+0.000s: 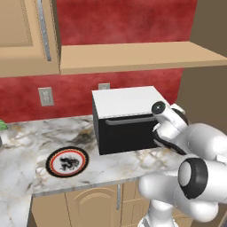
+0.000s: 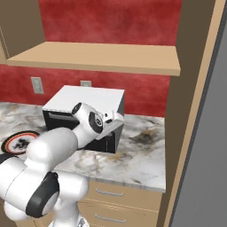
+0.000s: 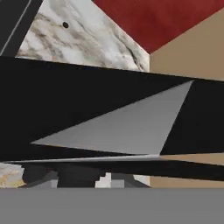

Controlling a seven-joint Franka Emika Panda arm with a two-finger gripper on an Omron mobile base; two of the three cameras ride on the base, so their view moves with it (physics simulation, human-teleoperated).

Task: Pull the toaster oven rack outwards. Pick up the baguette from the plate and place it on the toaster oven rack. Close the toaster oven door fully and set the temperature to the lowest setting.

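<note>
Toaster oven [image 1: 126,117] seen on marble counter [image 1: 26,146] against red wall, door [image 1: 126,133] shut, grey bar handle [image 1: 128,119] along its top edge. Gripper [image 2: 116,117] pressed at oven's right front, by control strip, jaws open; what it grips, if anything, can't be made out. Plate [image 1: 67,162] lies left of oven, near counter edge, apart from it.

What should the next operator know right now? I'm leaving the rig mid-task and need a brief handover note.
Gripper: open, at the right front end of the toaster oven, by its control strip; what it grips, if anything, can't be made out.
Toaster oven door: closed, handle bar across its top.
Plate: on the counter left of the oven, no baguette on it.
Rack and baguette: hidden behind the door, placement unconfirmed.
Left: confirm the temperature is at its lowest setting.
</note>
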